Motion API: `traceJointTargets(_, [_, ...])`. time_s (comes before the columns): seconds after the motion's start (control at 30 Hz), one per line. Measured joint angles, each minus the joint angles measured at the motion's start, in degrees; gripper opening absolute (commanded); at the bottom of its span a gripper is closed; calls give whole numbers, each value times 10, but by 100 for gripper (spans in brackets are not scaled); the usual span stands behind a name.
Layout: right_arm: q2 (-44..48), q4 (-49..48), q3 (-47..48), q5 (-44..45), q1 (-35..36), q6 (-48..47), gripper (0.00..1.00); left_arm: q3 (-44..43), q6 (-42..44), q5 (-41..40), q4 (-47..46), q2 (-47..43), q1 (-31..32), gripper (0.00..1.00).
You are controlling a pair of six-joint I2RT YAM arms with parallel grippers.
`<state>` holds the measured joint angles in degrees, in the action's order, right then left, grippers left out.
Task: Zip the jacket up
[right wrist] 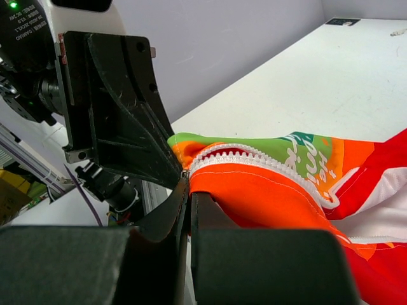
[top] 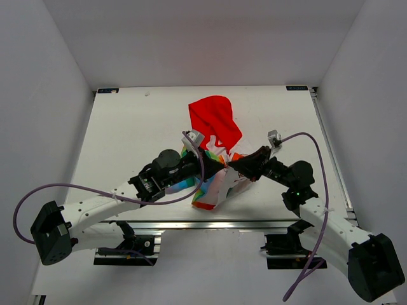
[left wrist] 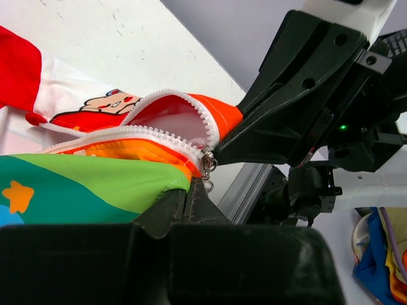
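Pose, top view: left arm (top: 95,206) runs from its base at the near left up and rightward, bent at the elbow, wrist aimed toward centre. right arm (top: 324,216) mirrors it from the near right, bent at the elbow, wrist aimed leftward.

left tool (left wrist: 191,194): fingers pressed flat together, no gap visible between them, clamped on a lower edge of the jacket (left wrist: 95,184).

right tool (right wrist: 187,203): fingers likewise pressed together with no gap, clamped on the orange edge of the garment.

The two tools face each other, tips close to touching. Each wrist view shows the opposite tool's black finger right ahead of its own.
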<state>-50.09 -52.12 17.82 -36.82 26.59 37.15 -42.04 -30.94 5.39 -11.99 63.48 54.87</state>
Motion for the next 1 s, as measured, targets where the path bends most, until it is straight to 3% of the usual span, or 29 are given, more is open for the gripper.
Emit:
traceJointTargets(0.27, [-18,43,34,-35,-3,-1,0,5,3,4,15,-4,0,0])
traceJointTargets(0.37, [-28,50,38,-59,-6,0,0,10,-5,3,23,-9,0,21])
traceJointTargets(0.4, [-29,55,38,-66,-6,0,0,11,-7,3,29,-10,1,35])
traceJointTargets(0.57, [-24,70,38,-79,-7,-2,0,12,-17,18,61,-15,4,61])
traceJointTargets(0.6, [-22,73,37,-81,-7,-2,0,14,-19,24,69,-20,4,73])
traceJointTargets(0.67, [-19,75,33,-84,-7,-3,0,19,-21,33,81,-34,4,82])
traceJointTargets(0.7, [-17,76,30,-85,-7,-3,0,23,-25,37,89,-43,4,94])
traceJointTargets(0.73, [-17,79,27,-87,-7,-3,0,26,-28,39,94,-51,4,98])
traceJointTargets(1.0, [-17,88,18,-104,-7,-2,0,30,-42,45,116,-78,4,98])
